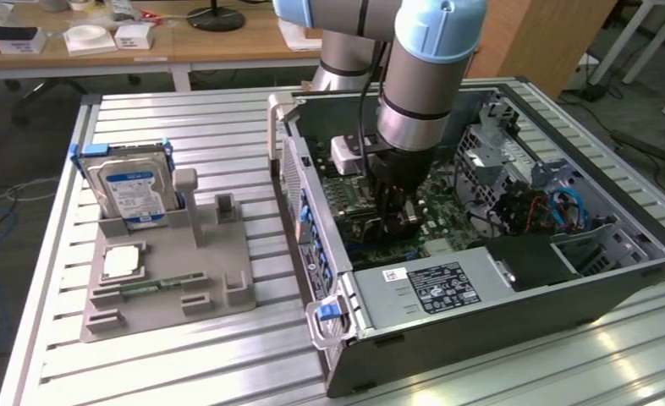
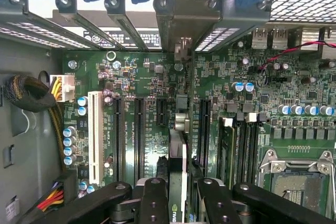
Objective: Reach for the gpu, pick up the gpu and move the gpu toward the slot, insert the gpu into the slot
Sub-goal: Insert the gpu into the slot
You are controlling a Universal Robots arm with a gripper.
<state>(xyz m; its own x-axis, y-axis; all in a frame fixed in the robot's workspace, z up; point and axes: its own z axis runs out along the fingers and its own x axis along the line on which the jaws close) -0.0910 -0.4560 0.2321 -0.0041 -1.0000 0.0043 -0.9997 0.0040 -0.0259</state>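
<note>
My gripper [image 1: 397, 216] reaches down into the open computer case [image 1: 457, 338], low over the green motherboard [image 2: 142, 77]. In the wrist view my gripper [image 2: 178, 200] is shut on the gpu [image 2: 177, 150], which I see edge-on as a thin upright card between the black fingers [image 2: 153, 203]. The card runs away from me between two long black expansion slots [image 2: 139, 132], and its metal end bracket [image 2: 181, 22] meets the case's rear openings. The slot directly under the card is hidden by it. I cannot tell whether the card's lower edge is seated.
Left of the case in the exterior view stands a grey holder [image 1: 214, 279] with a silver blue-labelled hard drive [image 1: 135, 190], a square chip [image 1: 122, 262] and a slim memory stick [image 1: 157, 285]. Inside the case are a cable bundle [image 2: 31, 95], a white slot [image 2: 95, 135] and a processor socket [image 2: 296, 182].
</note>
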